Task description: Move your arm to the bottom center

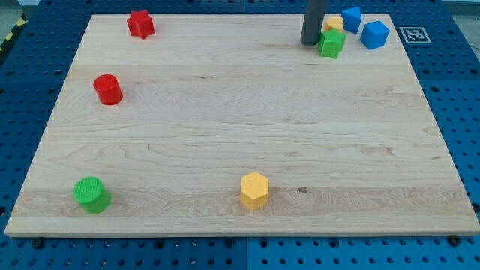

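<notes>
Camera view: the rod's tip (310, 43), which has no jaws, rests at one o'clock on the wooden board (240, 150), just beside the green block (331, 43).

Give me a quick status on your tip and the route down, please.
My tip at top right, beside green star block. Bottom center not reached. Yellow hexagonal block sits there.
</notes>
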Robot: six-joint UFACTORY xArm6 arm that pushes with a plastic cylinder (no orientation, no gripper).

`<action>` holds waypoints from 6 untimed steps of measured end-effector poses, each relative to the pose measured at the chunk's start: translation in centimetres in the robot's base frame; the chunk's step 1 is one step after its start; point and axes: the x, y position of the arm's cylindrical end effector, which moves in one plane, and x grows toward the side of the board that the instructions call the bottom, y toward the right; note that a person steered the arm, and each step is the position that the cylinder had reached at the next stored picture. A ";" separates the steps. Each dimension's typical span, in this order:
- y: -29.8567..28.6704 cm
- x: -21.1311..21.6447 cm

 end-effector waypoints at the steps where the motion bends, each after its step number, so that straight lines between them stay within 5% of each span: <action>1: -2.3 3.9; 4: -15.3 21.1; 6: -19.4 26.9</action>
